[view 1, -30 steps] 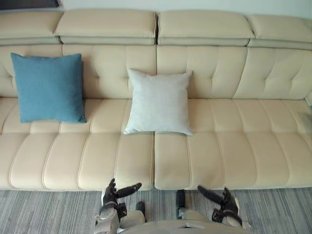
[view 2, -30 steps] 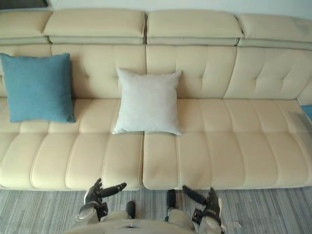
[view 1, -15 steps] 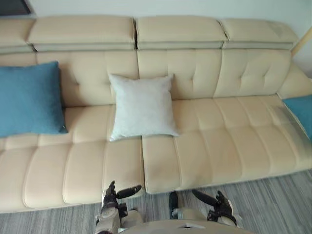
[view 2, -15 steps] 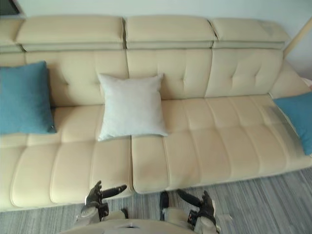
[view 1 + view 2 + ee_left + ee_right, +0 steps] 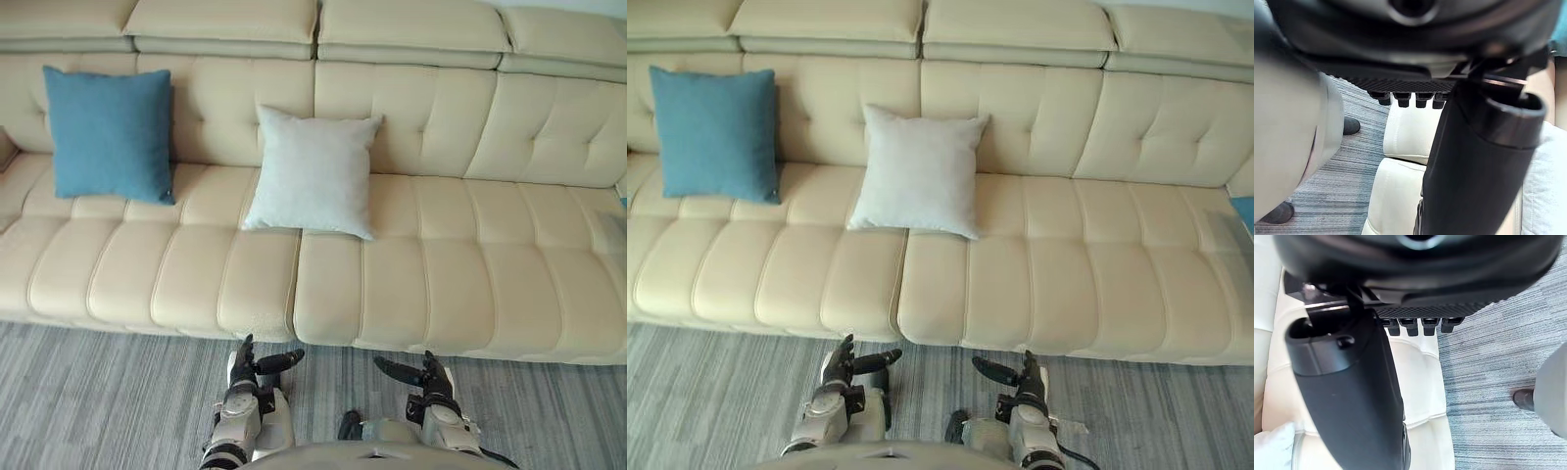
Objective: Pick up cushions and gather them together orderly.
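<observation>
Dark left hand [image 5: 245, 371] and right hand [image 5: 431, 378] hover low over the carpet [image 5: 98, 392], fingers relaxed, holding nothing.

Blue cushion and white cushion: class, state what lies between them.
Bare sofa seat and backrest; the blue cushion and white cushion stand apart, seen in the left eye view.

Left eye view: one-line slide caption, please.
Blue cushion and white cushion lean apart on the beige sofa; left hand and right hand open, empty.

I see a plain teal-blue cushion [image 5: 110, 134] at upper left, an off-white cushion [image 5: 313, 173] at centre, a cream tufted sofa [image 5: 441, 284], grey carpet [image 5: 98, 392] with fine darker streaks along the bottom
</observation>
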Available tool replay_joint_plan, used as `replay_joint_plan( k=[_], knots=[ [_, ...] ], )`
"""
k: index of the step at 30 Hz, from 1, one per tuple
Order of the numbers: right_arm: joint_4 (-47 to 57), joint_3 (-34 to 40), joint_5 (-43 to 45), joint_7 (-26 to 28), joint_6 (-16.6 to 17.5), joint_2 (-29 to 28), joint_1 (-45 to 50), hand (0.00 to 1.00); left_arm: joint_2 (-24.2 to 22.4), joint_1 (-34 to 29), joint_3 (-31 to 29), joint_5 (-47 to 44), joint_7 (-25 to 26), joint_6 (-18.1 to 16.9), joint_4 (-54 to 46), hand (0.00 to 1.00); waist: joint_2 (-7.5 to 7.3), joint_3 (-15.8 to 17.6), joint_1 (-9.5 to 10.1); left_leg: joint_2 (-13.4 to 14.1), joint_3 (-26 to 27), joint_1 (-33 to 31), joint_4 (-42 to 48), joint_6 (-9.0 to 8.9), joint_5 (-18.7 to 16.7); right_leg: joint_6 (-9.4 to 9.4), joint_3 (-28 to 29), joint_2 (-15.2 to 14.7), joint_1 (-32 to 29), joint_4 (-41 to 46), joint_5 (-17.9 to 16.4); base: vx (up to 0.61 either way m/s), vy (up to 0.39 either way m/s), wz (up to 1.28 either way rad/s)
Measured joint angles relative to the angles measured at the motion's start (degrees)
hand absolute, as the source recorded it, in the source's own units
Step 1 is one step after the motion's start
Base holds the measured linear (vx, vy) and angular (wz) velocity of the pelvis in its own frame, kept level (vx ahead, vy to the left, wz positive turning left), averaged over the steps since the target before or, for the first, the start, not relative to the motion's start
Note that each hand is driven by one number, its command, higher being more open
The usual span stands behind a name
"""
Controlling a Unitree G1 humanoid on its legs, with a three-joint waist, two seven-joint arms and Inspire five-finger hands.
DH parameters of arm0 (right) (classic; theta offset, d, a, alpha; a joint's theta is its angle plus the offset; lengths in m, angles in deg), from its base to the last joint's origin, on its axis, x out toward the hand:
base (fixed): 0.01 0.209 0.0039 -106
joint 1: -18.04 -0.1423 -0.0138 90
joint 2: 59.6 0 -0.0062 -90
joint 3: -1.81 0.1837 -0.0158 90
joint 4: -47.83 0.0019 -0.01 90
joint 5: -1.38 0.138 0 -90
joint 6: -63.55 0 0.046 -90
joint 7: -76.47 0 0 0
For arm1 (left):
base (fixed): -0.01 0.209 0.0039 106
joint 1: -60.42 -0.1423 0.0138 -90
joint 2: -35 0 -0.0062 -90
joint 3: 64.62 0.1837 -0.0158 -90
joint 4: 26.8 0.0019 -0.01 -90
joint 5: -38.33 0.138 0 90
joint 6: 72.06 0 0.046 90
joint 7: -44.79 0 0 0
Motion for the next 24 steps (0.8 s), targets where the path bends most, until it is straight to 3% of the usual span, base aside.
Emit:
replay_joint_plan(
  k=[1, 3, 4, 7, 9, 11, 12, 14, 16, 24],
  knots=[
    [-0.04, 0.02, -0.08, -0.44, -0.01, 0.19, -0.16, 1.0, -0.4, 0.01, 1.81, 0.15, -0.04, 0.01, 0.01, 1.0, 0.92, 0.66, -0.14, 0.13, -1.47, 0.08, -1.74, -0.66, 2.38, -0.94, -1.94, 0.46, 0.73, -0.82, 0.61, -0.2, -0.082, 0.54],
    [-0.26, 0.03, -0.08, -0.8, -0.22, -0.16, 0.25, 1.0, -0.32, 0.03, 3.15, 0.86, -0.08, 0.03, -0.14, 1.0, 0.7, 1.25, -0.42, 0.23, -1.8, -0.02, -4.85, -1.11, 6.86, -1.99, -4.74, 0.65, 0.7, -1.22, 1.53, -0.19, -0.086, 0.62],
    [-0.24, 0.03, -0.08, -0.8, -0.23, -0.24, 0.4, 1.0, -0.17, 0.02, 3.42, 0.9, -0.02, 0.04, -0.14, 1.0, 0.62, 1.28, -0.57, 0.21, -1.97, -0.07, -5.62, -1.22, 7.46, -2.41, -5.42, 0.66, 0.63, -1.76, 2.02, -0.18, -0.076, 0.52],
    [-0.23, 0.54, -0.08, -1.0, -0.36, 0.05, 0.52, 1.0, -0.4, 0.81, 3.75, 1.09, -0.14, 0.16, -0.23, 1.0, 0.88, 2.0, -0.75, 0.63, -2.24, -0.96, 0.68, -0.22, 2.65, -3.55, -7.36, 0.16, -0.31, -0.79, 2.84, -0.16, 0.003, 0.21],
    [-0.32, 0.62, -0.09, -1.12, -0.37, 0.34, 0.66, 1.0, -0.46, 0.76, 3.81, 1.27, -0.2, 0.16, -0.15, 1.0, 0.46, 2.25, -1.56, 0.0, -3.94, -0.14, 7.43, 0.64, -2.37, -3.61, -7.06, -1.05, -1.4, 0.48, 3.09, -0.14, 0.09, -0.04],
    [-0.6, 0.61, -0.09, -1.11, -0.36, 0.26, 0.77, 1.0, -0.73, 0.4, 3.79, 2.1, -0.32, 0.16, 0.57, 1.0, 0.6, 2.15, -2.42, -0.73, -6.4, 2.92, 9.08, 0.28, -6.77, -2.55, -5.61, -1.46, -2.79, 0.41, 4.39, -0.18, 0.191, -0.27],
    [-1.33, 0.62, -0.08, -1.08, -0.38, 0.09, 0.73, 1.0, -0.88, 0.42, 3.74, 2.14, -0.4, 0.21, 1.37, 1.0, 1.17, 1.93, -2.47, -1.03, -6.84, 5.18, 5.33, -0.01, -9.2, -1.65, -4.37, -0.91, -4.01, 0.29, 5.17, -0.18, 0.211, -0.41],
    [-2.1, 0.76, 0.07, -0.77, -0.74, -1.16, 1.01, 1.0, -0.41, 0.94, 3.48, 2.4, -0.37, 0.87, 1.92, 1.0, 0.04, 1.94, -2.47, -1.47, -5.02, 5.23, 4.13, 0.84, -8.51, -0.41, -2.93, -1.54, -4.3, -1.76, 7.25, -0.17, 0.196, -0.45],
    [-2.19, 0.72, 0.06, -0.53, -0.58, -1.39, 1.32, 1.0, -0.25, 0.77, 3.17, 2.57, -0.06, 0.88, 2.35, 1.0, 0.06, 1.37, -2.77, -1.85, -3.33, 5.59, 3.94, 1.54, -8.46, 0.54, -1.27, -1.5, -3.53, -5.01, 10.0, -0.12, 0.191, -0.42],
    [-2.21, 2.91, 1.01, -0.29, -0.41, -1.46, 1.63, 1.0, -0.24, 0.98, 2.55, 3.8, -0.18, 1.11, 5.89, 1.0, 1.86, -0.32, -3.35, -2.26, 5.55, 8.94, 1.73, 2.81, -8.3, 1.72, 7.32, 0.05, -2.53, -12.81, 17.0, -0.03, 0.091, -0.55]
  ],
)
